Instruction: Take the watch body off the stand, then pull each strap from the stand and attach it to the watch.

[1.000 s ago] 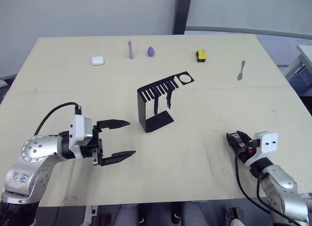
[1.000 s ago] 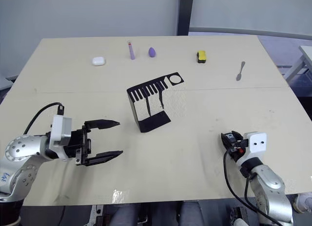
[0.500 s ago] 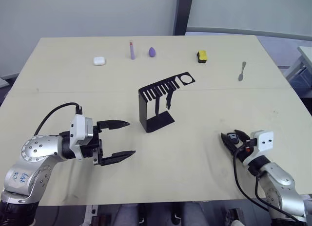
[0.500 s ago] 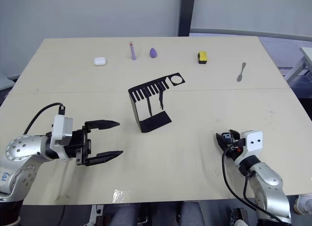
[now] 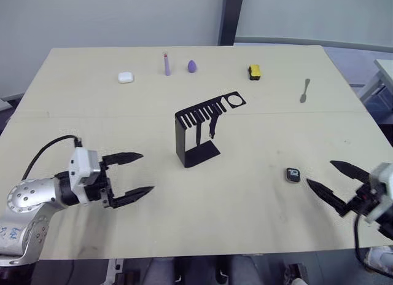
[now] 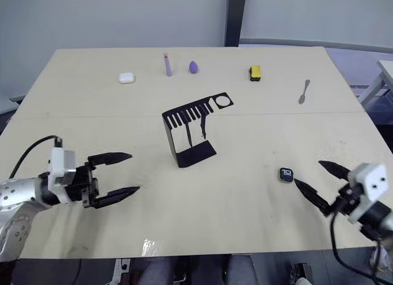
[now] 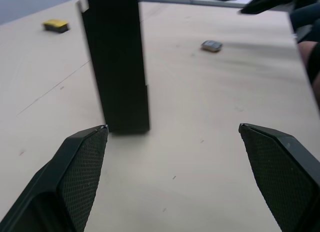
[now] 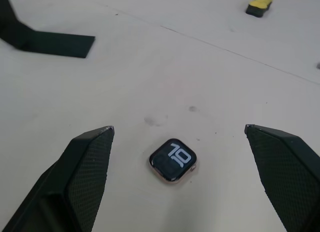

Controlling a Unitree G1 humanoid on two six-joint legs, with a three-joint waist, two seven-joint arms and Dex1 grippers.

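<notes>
My inventory, placed from the stand (image 5: 199,130), which sits mid-table (image 5: 92,113):

- Stand: upright, black, slotted top plate with a round hole at its far right end.
- Straps (image 5: 204,128): I count two dark bands hanging from the top plate, inside the stand.
- Watch body (image 5: 293,174): flat on the table, screen up with white digits, off the stand, to its near right and well apart from it.
- Right gripper (image 5: 334,182): just beyond the watch body from the stand, fingers spread wide, empty.
- Left gripper (image 5: 138,173): to the stand's near left, pointing toward it, fingers wide apart, empty.
- Far of the stand, left to right: white case (image 5: 125,77), purple tube (image 5: 166,62), purple egg-shaped piece (image 5: 192,66), yellow-and-black block (image 5: 253,71), spoon (image 5: 304,88).
</notes>
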